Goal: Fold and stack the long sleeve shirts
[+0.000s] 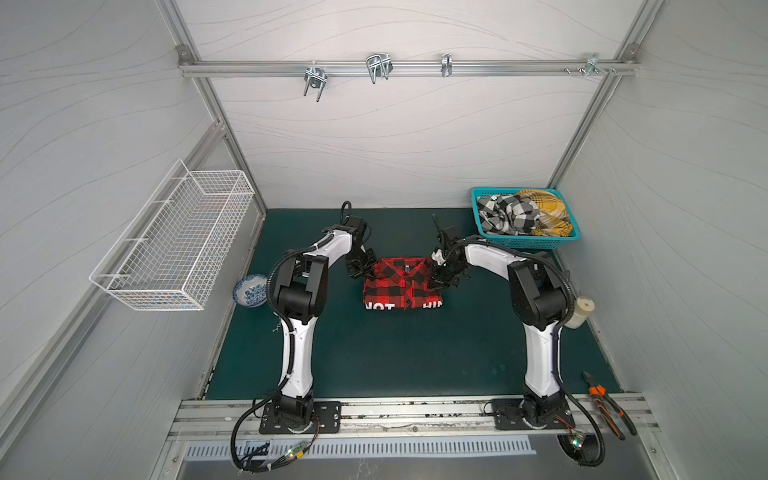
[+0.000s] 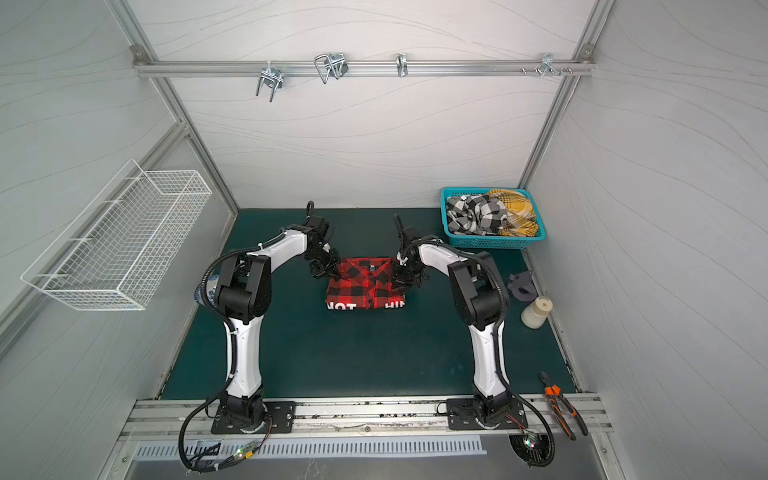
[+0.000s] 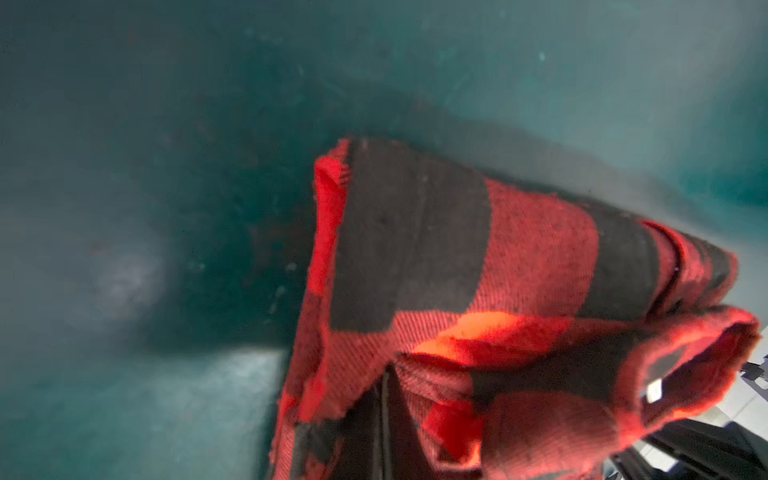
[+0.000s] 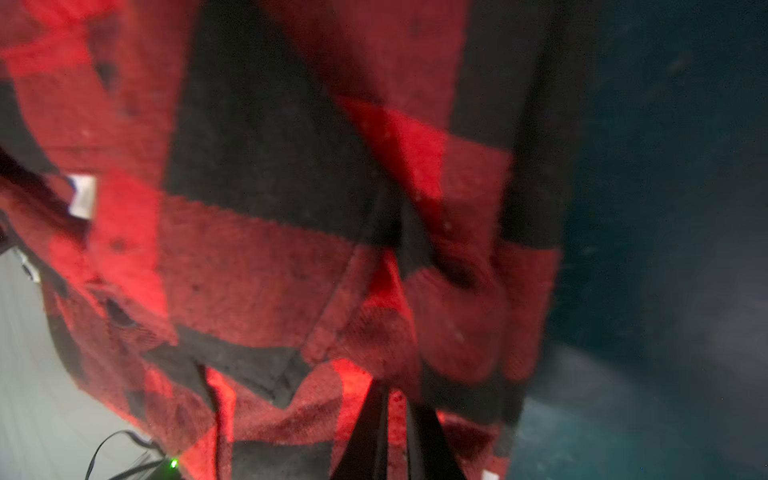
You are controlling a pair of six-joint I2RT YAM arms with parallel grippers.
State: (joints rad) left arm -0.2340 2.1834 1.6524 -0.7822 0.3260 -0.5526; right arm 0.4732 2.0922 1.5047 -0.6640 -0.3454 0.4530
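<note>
The red-and-black shirt [image 1: 401,284] [image 2: 365,286] lies folded in the middle of the green mat, with white letters along its near edge. My left gripper [image 1: 360,270] [image 3: 384,374] is at its far left corner, shut on a fold of the red cloth [image 3: 457,266]. At the far right corner my right gripper [image 1: 440,280] [image 4: 397,399] is shut with a strip of the same shirt [image 4: 270,187] between its fingers. The black-and-white shirt [image 1: 509,214] and the yellow plaid shirt [image 1: 544,208] lie crumpled in a teal basket [image 1: 528,243] at the back right.
A white wire basket [image 1: 178,245] hangs on the left wall above a blue-and-white bowl [image 1: 251,291]. A cream bottle [image 1: 582,311] and a grey part [image 2: 521,286] stand at the right edge. Orange-handled pliers [image 1: 606,403] lie on the front rail.
</note>
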